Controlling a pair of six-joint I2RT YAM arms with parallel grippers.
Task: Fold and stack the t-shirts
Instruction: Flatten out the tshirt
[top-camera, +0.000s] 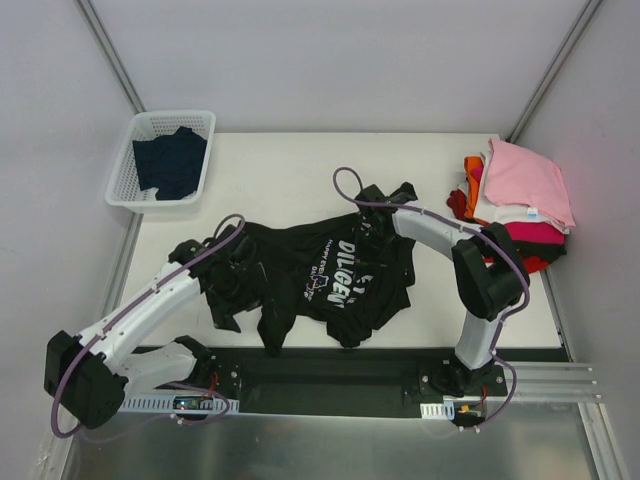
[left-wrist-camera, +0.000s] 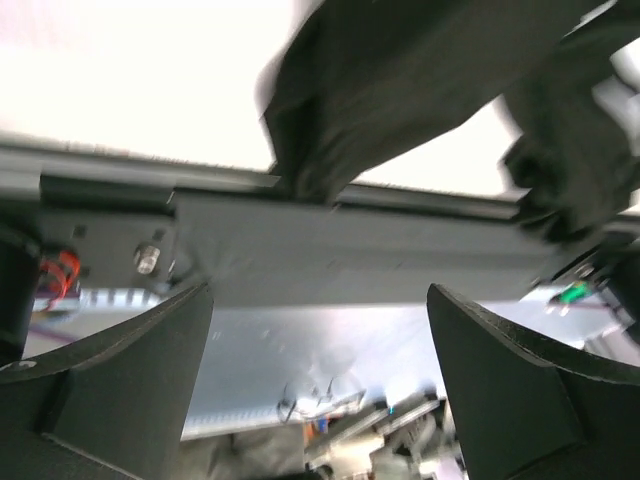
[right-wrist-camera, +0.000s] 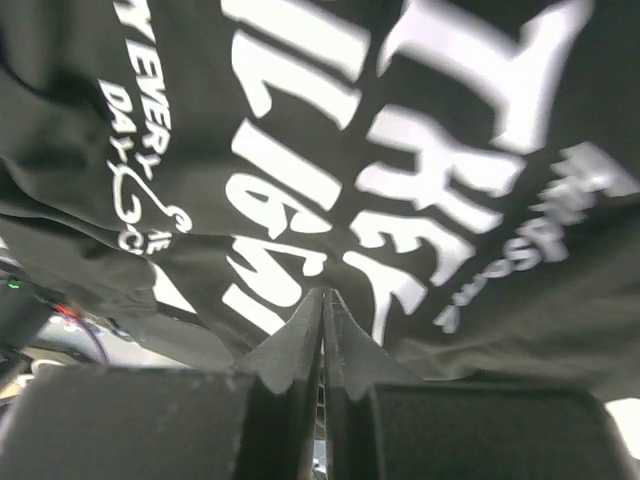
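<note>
Black t-shirt (top-camera: 340, 275) drapes over near edge of table (top-camera: 290, 170); left claw (left-wrist-camera: 318, 300) spread

Inventory, colours only:
- black t-shirt (top-camera: 330, 280): black cloth, bold white block lettering on the chest, smaller white script beside it.
- navy t-shirt (top-camera: 170, 162): plain dark navy.
- basket (top-camera: 125, 165): white lattice.
- pink t-shirt (top-camera: 525, 180): pale pink.
- white t-shirt (top-camera: 503, 213): white.
- magenta t-shirt (top-camera: 535, 233): deep magenta.
- red t-shirt (top-camera: 457, 203): dark red.
- orange t-shirt (top-camera: 472, 167): bright orange.
- table (top-camera: 290, 170): cream.
- my left arm (top-camera: 150, 300) and right arm (top-camera: 430, 225): white shells, black joints, purple cables.
- my left fingers (left-wrist-camera: 110, 390) and right fingers (right-wrist-camera: 285, 360): matt black.
</note>
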